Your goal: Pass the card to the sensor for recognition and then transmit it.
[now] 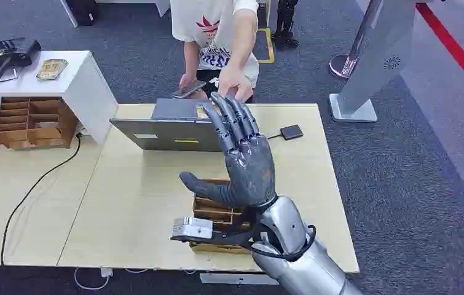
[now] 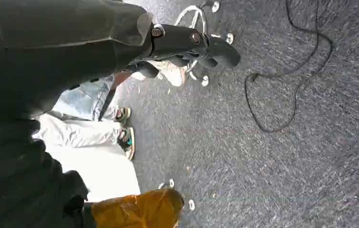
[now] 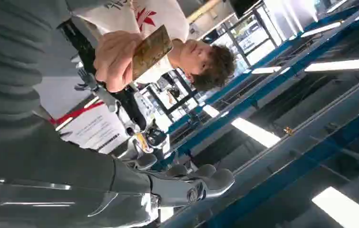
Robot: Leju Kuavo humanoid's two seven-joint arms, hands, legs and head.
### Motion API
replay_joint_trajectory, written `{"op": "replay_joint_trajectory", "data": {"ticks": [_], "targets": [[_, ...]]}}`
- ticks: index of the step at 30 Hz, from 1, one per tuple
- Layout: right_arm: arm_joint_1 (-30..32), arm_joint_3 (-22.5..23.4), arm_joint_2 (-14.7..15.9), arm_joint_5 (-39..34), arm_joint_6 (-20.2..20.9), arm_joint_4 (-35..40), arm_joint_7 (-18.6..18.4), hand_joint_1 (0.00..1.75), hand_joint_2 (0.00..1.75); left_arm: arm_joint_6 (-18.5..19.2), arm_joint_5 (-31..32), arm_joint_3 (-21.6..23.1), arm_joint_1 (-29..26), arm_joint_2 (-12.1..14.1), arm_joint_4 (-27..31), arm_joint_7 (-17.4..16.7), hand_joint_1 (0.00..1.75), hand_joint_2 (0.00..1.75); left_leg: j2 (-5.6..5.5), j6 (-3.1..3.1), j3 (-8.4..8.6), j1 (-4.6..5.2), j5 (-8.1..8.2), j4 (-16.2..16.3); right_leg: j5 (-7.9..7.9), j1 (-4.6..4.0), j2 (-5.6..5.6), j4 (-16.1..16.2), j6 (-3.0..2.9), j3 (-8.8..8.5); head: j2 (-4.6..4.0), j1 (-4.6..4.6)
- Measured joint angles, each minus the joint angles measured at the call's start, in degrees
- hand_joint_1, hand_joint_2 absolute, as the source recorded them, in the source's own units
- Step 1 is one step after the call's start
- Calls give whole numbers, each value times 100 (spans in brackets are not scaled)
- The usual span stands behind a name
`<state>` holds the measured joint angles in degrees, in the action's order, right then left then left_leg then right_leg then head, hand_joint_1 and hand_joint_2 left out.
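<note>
My right hand [image 1: 247,163] is raised over the table, palm forward and fingers spread, holding nothing; its fingers [image 3: 191,183] are stretched out in the right wrist view. Just beyond its fingertips a person's hand [image 1: 235,83] holds the tan card [image 3: 151,52] by one end. The small black sensor [image 1: 291,131] lies on the table to the right of the laptop, with a cable attached. My left hand [image 2: 191,45] hangs down over the carpet with its fingers extended and nothing in it.
A grey laptop [image 1: 168,126] stands at the table's far edge. A wooden organizer [image 1: 217,212] sits below my right forearm, another [image 1: 32,123] at far left. The person's other hand holds a phone [image 1: 189,90]. A white cabinet [image 1: 88,80] carries a second card [image 1: 51,67].
</note>
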<state>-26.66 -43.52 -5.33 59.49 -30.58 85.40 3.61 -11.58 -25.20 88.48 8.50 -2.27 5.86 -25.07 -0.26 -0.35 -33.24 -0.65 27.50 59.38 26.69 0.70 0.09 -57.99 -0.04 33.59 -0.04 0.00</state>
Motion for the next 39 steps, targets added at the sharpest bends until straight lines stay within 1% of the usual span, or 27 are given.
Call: {"op": "replay_joint_trajectory", "data": {"ticks": [1,2,3,4,6,13,16,19,20,21,22,39], "targets": [[-2,0,0,2,0,-4,0,0,175,0,0,0,0,0,0,0,0,175,0,0,0,0,0,0,0,0,0,0,0,0,0,2],[-73,0,-4,441,-46,-81,-160,0,175,20,103,0,4,-2,0,0,0,175,0,0,-1,0,0,0,0,0,0,0,0,0,0,0],[-278,-2,-4,1157,-35,-269,-389,0,175,88,265,0,34,-2,0,-15,0,175,2,0,0,0,0,0,0,0,1,0,0,1,0,2],[-576,0,-4,1735,50,-642,-625,0,175,177,432,0,90,-9,0,-33,0,175,0,-2,0,0,-6,0,-3,0,0,0,-1,0,0,2],[-860,9,-4,2045,66,-1022,-741,0,175,225,533,0,116,-15,0,-59,0,175,2,-4,1,0,-8,0,-8,0,1,0,-5,0,0,2],[-1517,66,-2,2653,63,-2098,-911,0,175,313,675,0,178,-28,0,-63,0,175,0,2,1,0,-13,2,-10,0,1,-1,-5,1,0,2],[-1715,77,-2,2828,66,-2435,-999,0,175,317,680,0,180,-33,0,-63,0,175,0,2,0,0,-12,2,-9,0,0,-1,-5,1,0,2],[-1805,87,-2,2876,68,-2609,-1014,0,175,317,680,0,182,-37,0,-63,0,175,0,2,0,0,-12,2,-9,0,1,-1,-6,3,0,2],[-1837,90,-2,2889,68,-2666,-1023,5,175,317,680,0,183,-37,0,-63,0,175,0,2,0,0,-12,2,-9,0,1,-1,-6,3,0,0],[-1880,98,-2,2916,74,-2756,-1029,162,175,317,676,0,183,-39,0,-63,0,175,0,2,0,0,-12,1,-9,0,1,-1,-6,3,0,0],[-1895,105,-2,2916,76,-2784,-1029,175,175,317,675,0,183,-39,0,-63,0,175,0,2,0,0,-12,1,-9,0,1,-1,-6,3,0,2],[-1980,118,-2,2997,70,-3084,-1058,175,175,293,590,0,183,-42,0,-13,0,175,0,2,-1,0,-12,1,-9,0,0,-2,-6,3,0,2]]}}
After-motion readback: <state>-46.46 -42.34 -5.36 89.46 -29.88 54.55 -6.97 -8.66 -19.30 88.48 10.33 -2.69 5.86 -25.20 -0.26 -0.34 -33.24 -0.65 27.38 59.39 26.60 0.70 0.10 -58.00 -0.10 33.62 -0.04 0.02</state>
